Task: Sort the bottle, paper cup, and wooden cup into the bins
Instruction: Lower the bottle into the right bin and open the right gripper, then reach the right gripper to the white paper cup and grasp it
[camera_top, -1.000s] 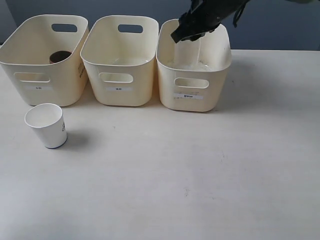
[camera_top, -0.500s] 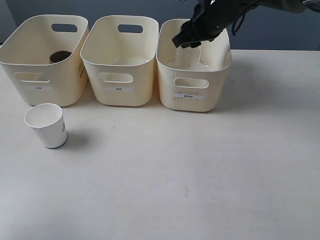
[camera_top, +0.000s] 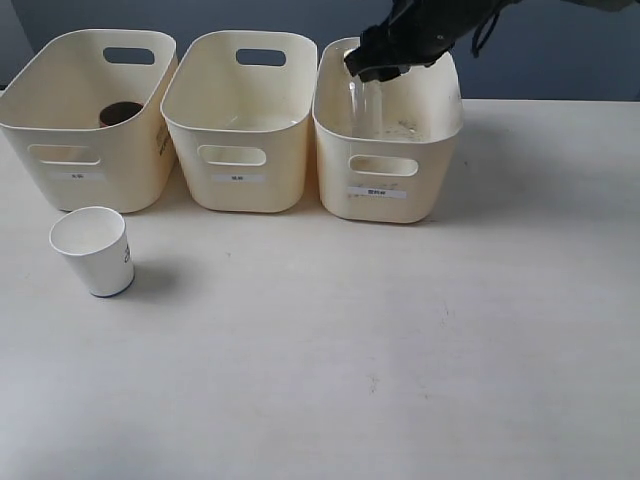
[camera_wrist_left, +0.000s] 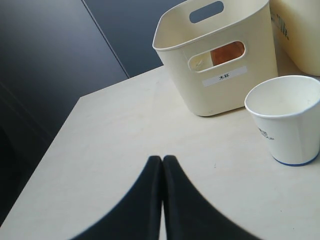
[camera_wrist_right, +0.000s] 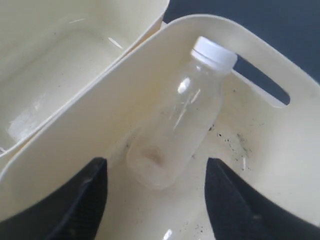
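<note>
The clear bottle (camera_wrist_right: 175, 120) with its white cap lies loose and tilted inside the right bin (camera_top: 385, 160), resting against the bin wall (camera_wrist_right: 265, 150). My right gripper (camera_wrist_right: 156, 162) hovers open just above it, fingers either side and apart from it; it also shows over the bin's rear edge (camera_top: 385, 62). The white paper cup (camera_top: 93, 250) stands upright on the table in front of the left bin (camera_top: 85, 150). The wooden cup (camera_top: 122, 112) sits inside that bin, also visible through its handle cutout (camera_wrist_left: 227, 51). My left gripper (camera_wrist_left: 162, 159) is shut on nothing, short of the paper cup (camera_wrist_left: 287, 120).
The middle bin (camera_top: 240, 140) holds nothing that I can see. All three bins stand side by side at the back of the pale table (camera_top: 350, 330). The table's edge (camera_wrist_left: 60, 125) and a dark wall lie beside the left gripper.
The right gripper lowered the bottle into the right bin and opened. The bottle now rests free in the bin. The paper cup and wooden cup have not moved.
</note>
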